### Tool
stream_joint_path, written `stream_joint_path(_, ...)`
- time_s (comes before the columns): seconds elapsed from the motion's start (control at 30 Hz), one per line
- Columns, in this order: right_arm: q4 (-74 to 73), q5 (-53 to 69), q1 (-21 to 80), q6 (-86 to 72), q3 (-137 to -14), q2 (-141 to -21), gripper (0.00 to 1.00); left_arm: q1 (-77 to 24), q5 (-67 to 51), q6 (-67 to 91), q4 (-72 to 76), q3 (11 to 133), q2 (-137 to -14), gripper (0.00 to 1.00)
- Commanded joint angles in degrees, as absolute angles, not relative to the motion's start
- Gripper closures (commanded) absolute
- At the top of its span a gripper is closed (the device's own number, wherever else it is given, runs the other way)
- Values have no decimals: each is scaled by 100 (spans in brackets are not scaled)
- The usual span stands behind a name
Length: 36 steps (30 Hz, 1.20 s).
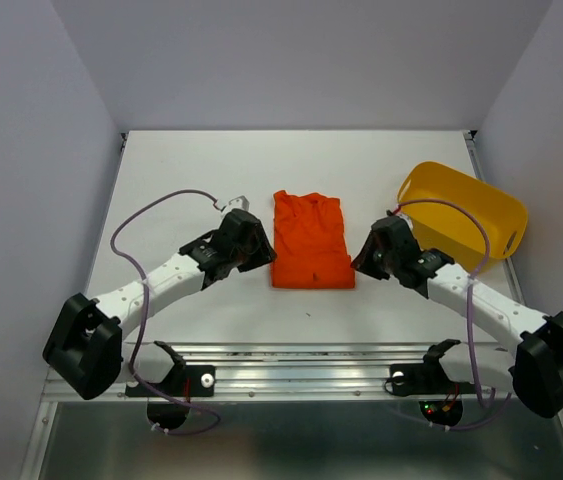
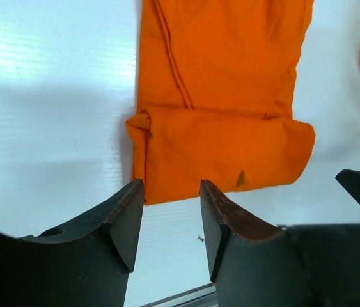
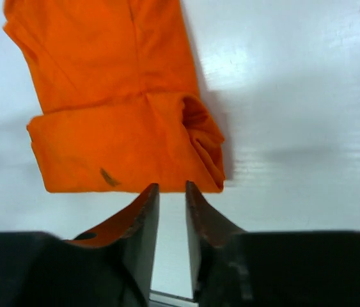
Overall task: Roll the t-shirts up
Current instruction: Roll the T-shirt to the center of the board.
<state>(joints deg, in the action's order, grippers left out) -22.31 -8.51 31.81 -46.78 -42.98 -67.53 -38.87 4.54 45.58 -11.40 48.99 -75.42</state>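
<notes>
Now both my claws empty: left claw [image 2: 170, 192] half open, right claw [image 3: 171, 190] barely parted, neither touching cloth. Orange-red t-shirt [image 1: 311, 240] flat on table [image 1: 181, 170], left of yellow tub [image 1: 471, 205], clear of it; near end loosely folded over. Risk: thin fabric unrolls unheld; uneven regrip skews roll toward tub.

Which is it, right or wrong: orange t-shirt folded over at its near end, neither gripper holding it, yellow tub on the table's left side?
Wrong on one point: the top view shows the yellow tub on the right side of the table. The t-shirt is folded over at its near end, and neither left gripper nor right gripper holds it.
</notes>
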Motion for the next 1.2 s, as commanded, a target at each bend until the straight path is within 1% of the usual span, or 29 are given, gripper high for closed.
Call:
stream_joint_path(0.0, -2066, -317, 3129, -4886, -3763, -6408, 68, -3885, 132, 4956, -994, 4211, -7120, 42)
stream_joint_path(0.03, -1996, -256, 3077, -4939, -3649, -6346, 59, -3885, 62, 5035, -889, 3984, -7067, 40)
stream_joint_path(0.07, -1839, -142, 3076, -5000, -3439, -6276, 55, -3885, 9, 5080, -705, 3894, -7014, 35)
stream_joint_path(0.13, -1662, -53, 3024, -5185, -3227, -6249, 50, -3885, -263, 5141, -511, 3666, -7022, 34)
stream_joint_path(0.17, -1435, 191, 3023, -5325, -3025, -6258, 49, -3885, -403, 5203, -292, 3604, -7057, 34)
stream_joint_path(0.23, -1170, 281, 3023, -5466, -2831, -6249, 48, -3885, -492, 5273, -71, 3411, -7101, 34)
stream_joint_path(0.47, -388, 114, 3023, -5853, -2382, -6345, 47, -3885, -720, 5528, 720, 3059, -7487, 35)
stream_joint_path(0.6, -97, 62, 2971, -5976, -2312, -6591, 48, -3885, -782, 5642, 1019, 2953, -7699, 43)
stream_joint_path(0.7, 130, 35, 2918, -6012, -2285, -6732, 50, -3885, -730, 5686, 1090, 2918, -7761, 48)
stream_joint_path(0.8, 193, 35, 2918, -6003, -2303, -6855, 55, -3885, -677, 5704, 1143, 2918, -7813, 52)
stream_joint_path(0.83, 193, 26, 2918, -6003, -2303, -6873, 59, -3885, -668, 5695, 1143, 2944, -7840, 53)
stream_joint_path(1.03, 229, 26, 2865, -6012, -2285, -6873, 69, -3885, -677, 5678, 1222, 3014, -8068, 62)
stream_joint_path(1.07, 229, 26, 2865, -6012, -2276, -6873, 72, -3876, -677, 5678, 1239, 3015, -8112, 66)
stream_joint_path(1.13, 229, 26, 2865, -5994, -2303, -6882, 77, -3876, -677, 5669, 1248, 3032, -8130, 71)
stream_joint_path(1.17, 229, 26, 2865, -5977, -2311, -6882, 83, -3876, -651, 5669, 1231, 3041, -8139, 78)
